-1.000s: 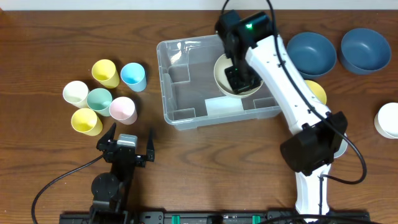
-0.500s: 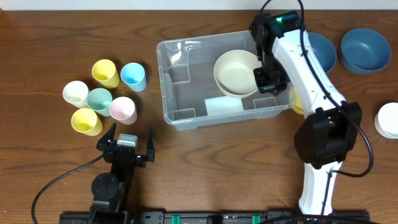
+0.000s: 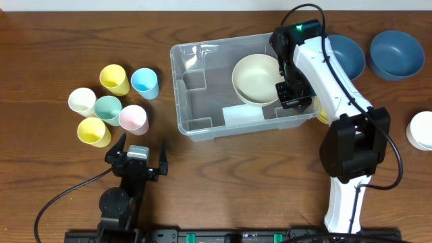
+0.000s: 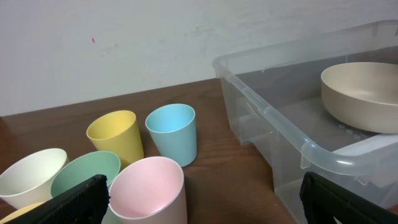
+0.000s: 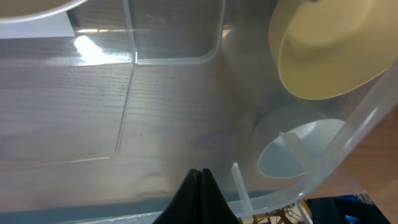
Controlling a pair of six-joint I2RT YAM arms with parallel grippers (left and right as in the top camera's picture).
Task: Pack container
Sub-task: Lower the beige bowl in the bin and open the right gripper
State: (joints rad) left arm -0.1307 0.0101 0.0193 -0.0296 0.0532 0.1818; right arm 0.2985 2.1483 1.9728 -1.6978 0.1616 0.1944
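Note:
The clear container [image 3: 202,109] stands mid-table with a cream bowl [image 3: 256,79] lying in its right half. My right gripper [image 3: 289,94] is down inside the container's right end, just right of the bowl, shut and holding nothing. In the right wrist view its closed fingertips [image 5: 200,177] hang over the bare container floor [image 5: 124,112]. My left gripper [image 3: 138,158] rests open near the front left, apart from the container. In the left wrist view its fingers [image 4: 78,202] flank a pink cup [image 4: 149,193], with the container [image 4: 280,124] and the bowl [image 4: 364,96] to the right.
Several cups cluster left of the container: yellow [image 3: 115,79], blue [image 3: 145,83], cream [image 3: 82,101], green [image 3: 108,106], pink [image 3: 133,119], yellow [image 3: 93,131]. Two dark blue bowls [image 3: 337,57] [image 3: 396,54] sit at back right. A yellow bowl [image 3: 341,100] and a white bowl [image 3: 422,130] lie right.
My right arm has swung right, off the cream bowl to the container's right end, then slightly nearer. The bowl stays in the container. The left arm has not moved.

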